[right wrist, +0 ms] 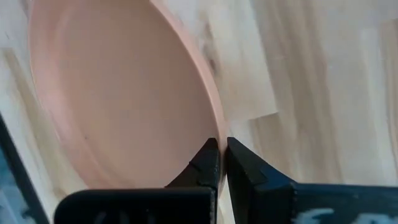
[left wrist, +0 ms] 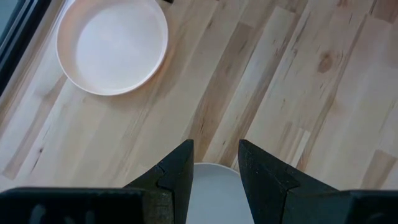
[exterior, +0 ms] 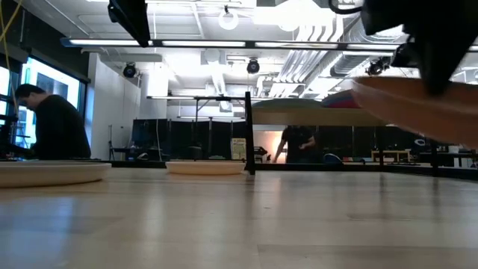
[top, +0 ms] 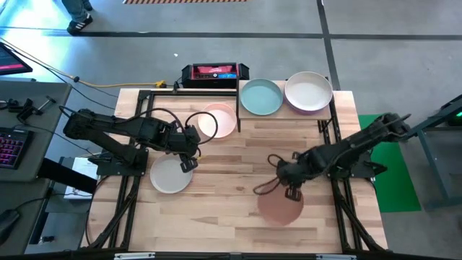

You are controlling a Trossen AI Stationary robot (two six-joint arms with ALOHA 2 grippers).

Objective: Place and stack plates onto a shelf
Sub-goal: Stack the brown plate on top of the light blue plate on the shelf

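The right gripper (right wrist: 222,163) pinches the salmon-brown plate (right wrist: 124,93) by its rim, lifted in the low view; the left gripper (left wrist: 216,171) gapes above the grey plate (top: 171,175) on the plank table (top: 238,166).

grey floor (top: 375,43), white ceiling pipes (exterior: 314,63), window (exterior: 37,90) behind

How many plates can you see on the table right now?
5: teal plate and purple plate on the shelf, pink plate beside, grey plate front-left, salmon plate gripped. Stacked ones may hide.
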